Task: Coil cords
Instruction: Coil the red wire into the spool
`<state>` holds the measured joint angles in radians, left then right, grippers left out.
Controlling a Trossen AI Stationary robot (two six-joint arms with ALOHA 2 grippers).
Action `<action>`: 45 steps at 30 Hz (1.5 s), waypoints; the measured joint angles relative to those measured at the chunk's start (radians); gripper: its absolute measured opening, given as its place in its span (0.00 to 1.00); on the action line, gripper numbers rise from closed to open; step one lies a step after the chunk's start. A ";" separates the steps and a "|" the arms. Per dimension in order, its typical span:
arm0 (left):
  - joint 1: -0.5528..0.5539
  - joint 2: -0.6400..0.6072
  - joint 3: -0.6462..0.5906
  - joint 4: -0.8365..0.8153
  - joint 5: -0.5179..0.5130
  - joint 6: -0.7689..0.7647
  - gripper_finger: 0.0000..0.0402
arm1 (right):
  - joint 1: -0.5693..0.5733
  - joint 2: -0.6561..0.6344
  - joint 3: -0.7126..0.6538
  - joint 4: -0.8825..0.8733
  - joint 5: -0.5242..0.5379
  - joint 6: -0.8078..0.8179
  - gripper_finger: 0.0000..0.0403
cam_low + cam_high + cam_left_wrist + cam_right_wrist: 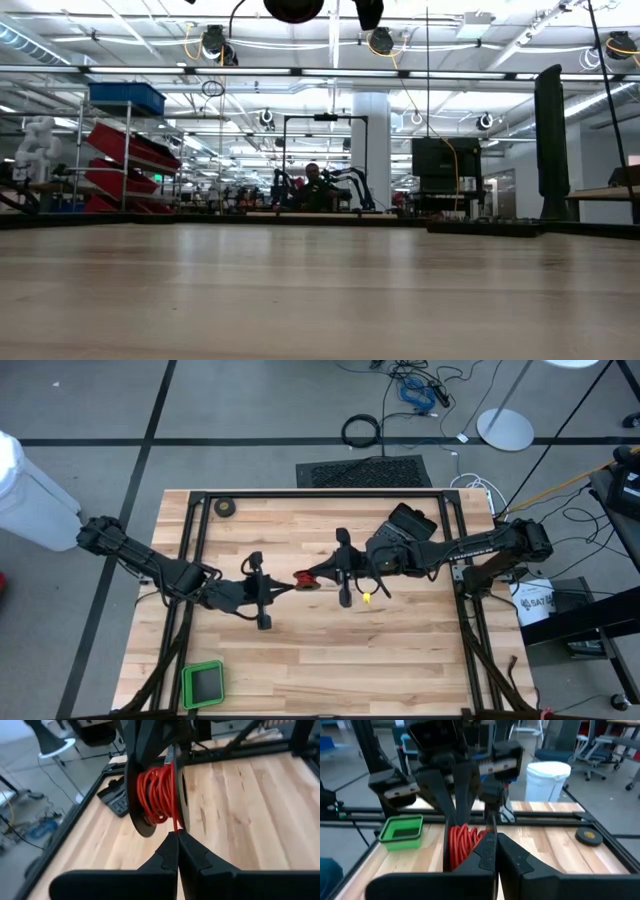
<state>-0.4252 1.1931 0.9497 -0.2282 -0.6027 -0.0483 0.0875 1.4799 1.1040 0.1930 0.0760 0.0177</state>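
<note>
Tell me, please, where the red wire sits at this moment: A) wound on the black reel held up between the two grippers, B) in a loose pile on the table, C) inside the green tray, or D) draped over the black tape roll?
A: the red wire is wound on the black reel, held above the table between the left gripper and the right gripper, both shut.

The overhead camera is looking straight down on the whole wooden table (300, 650). The low camera is sitting at tabletop height, facing level across it into the room. Both wrist cameras are looking closely, from opposite sides, at the same red wire reel (157, 795).
</note>
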 joint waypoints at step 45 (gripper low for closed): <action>0.012 0.000 -0.001 0.142 -0.068 -0.194 0.16 | -0.002 0.000 0.000 0.096 0.003 -0.003 0.00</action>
<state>-0.4129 1.1927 0.9489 -0.0859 -0.6703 -0.2426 0.0860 1.4799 1.1038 0.2886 0.0788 0.0151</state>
